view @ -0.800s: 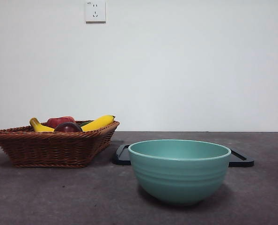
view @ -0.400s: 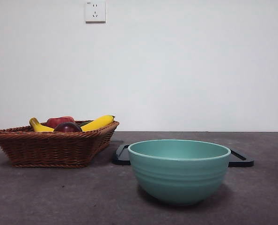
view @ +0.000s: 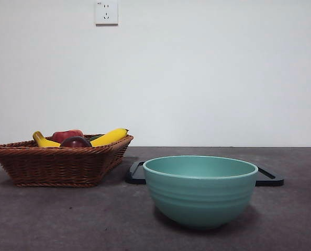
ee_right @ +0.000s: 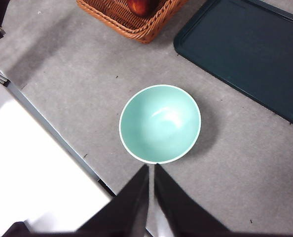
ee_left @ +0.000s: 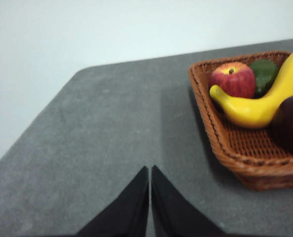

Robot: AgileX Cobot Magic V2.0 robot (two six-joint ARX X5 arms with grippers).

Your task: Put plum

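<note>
Though half hidden by the wicker rim, shows as a small, round, dark maroon-purple, glossy plum (view: 76,141), darker than the red apple (view: 67,135) behind it. Lies inside the woven basket (view: 56,166), beside 1 yellow banana (view: 109,137) and near something green (ee_left: 264,74). Being round, has no long axis to read; stem direction cannot be told.

Hangs above bare grey table (view: 92,219) beside the basket: left gripper (ee_left: 150,174), its 2 black jaws pressed together, holding nothing. Hovers high on the near side of the teal bowl (ee_right: 160,123), tips short of its rim: right gripper (ee_right: 151,170), jaws likewise closed and empty. Stands empty, that bowl, with a dark tray (ee_right: 250,54) behind it, well apart from the plum.
</note>
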